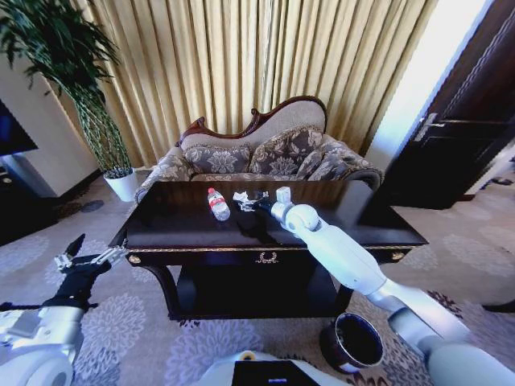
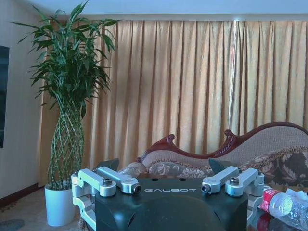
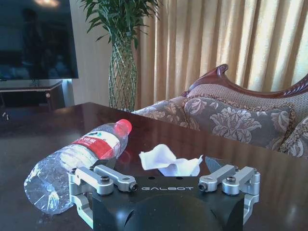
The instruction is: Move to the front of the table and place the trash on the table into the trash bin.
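The dark glossy table stands right in front of me. On its top lie a clear water bottle with a red-white label and a crumpled white paper. My right arm reaches across the tabletop, and its gripper is open at the paper. In the right wrist view the paper sits between the spread fingers of that gripper, with the bottle lying beside one finger. The dark trash bin stands on the carpet below the table's front right. My left gripper hangs open off the table's left end.
A patterned sofa stands close behind the table. A tall plant in a white pot is at the back left, near a black TV stand. A dark door is on the right. Carpet surrounds the table.
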